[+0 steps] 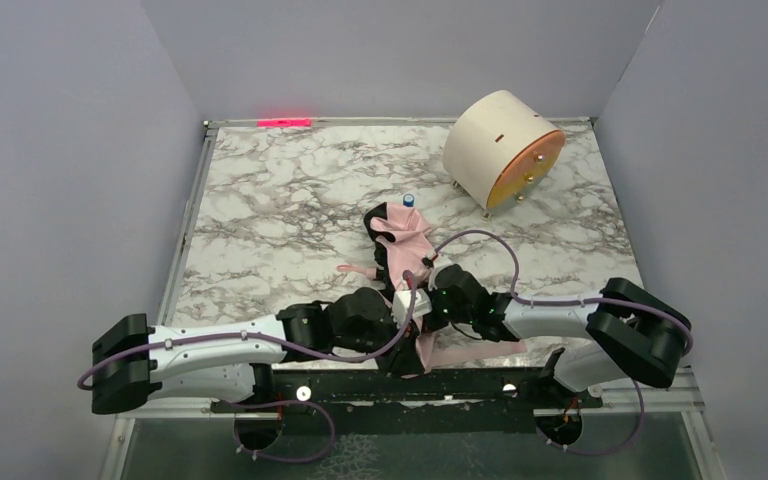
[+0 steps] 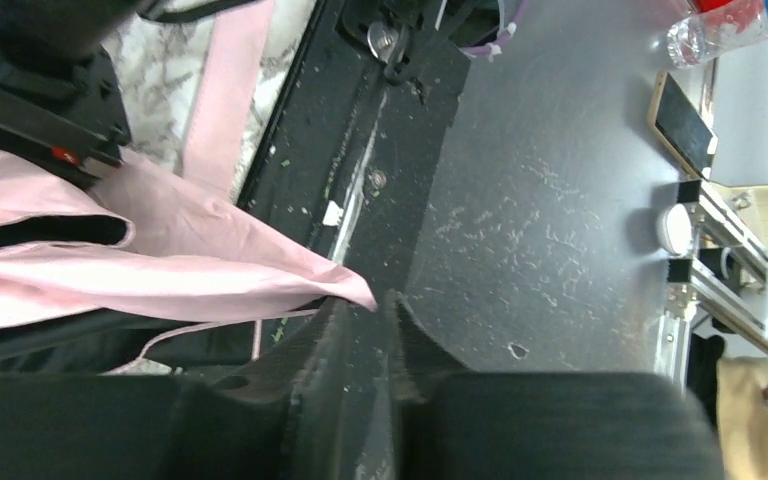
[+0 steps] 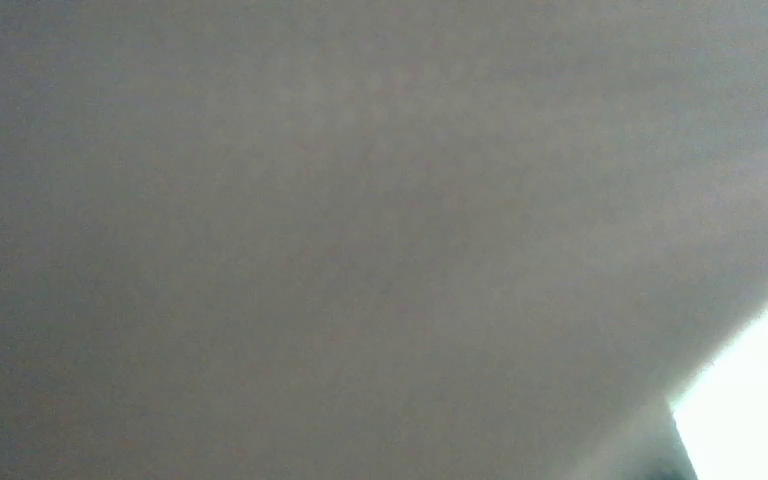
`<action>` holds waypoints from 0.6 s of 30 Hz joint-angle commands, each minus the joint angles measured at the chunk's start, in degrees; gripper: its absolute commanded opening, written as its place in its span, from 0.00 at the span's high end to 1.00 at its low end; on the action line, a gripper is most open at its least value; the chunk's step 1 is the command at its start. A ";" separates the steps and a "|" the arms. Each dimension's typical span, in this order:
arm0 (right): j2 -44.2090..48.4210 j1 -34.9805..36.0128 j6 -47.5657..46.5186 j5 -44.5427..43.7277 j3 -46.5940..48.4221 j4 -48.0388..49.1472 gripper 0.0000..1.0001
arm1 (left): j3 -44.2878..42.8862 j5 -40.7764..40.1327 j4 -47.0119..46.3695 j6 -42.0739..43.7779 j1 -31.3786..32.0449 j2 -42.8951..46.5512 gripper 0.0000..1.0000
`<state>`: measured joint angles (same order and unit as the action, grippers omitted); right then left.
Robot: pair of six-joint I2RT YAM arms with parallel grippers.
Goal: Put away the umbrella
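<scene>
The pale pink umbrella lies crumpled mid-table, and its fabric trails down between the two wrists to the front edge. In the left wrist view a taut corner of pink fabric runs to a point at the tips of my left gripper, whose jaws stand almost together. In the top view my left gripper and right gripper meet over the fabric, their fingers hidden. The right wrist view is blank grey and shows no fingers. I cannot see the umbrella's shaft and handle clearly.
A cream drum with an orange face stands at the back right. A small blue-capped thing sits just behind the umbrella. The black base rail runs along the front edge. Grey walls enclose three sides.
</scene>
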<state>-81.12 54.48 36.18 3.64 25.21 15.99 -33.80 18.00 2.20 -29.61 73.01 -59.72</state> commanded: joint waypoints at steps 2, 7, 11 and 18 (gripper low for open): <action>-1.01 0.23 -1.29 -1.91 0.43 -1.10 0.85 | 0.47 1.50 6.13 -1.02 0.73 3.84 0.70; 2.56 0.27 -2.47 -2.26 0.67 -4.54 0.85 | -4.28 -7.75 14.65 0.18 0.73 13.70 0.59; 5.96 0.27 -5.31 -0.97 1.44 -8.25 0.82 | -13.33 -15.59 19.07 4.61 0.73 14.88 0.59; 22.21 0.31 -8.24 0.19 2.96 -21.14 0.67 | -24.94 -40.23 20.62 11.77 -1.22 5.16 0.63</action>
<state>-68.38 54.48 30.39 3.97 25.34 4.62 -54.81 -3.27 19.86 -23.66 73.49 -49.06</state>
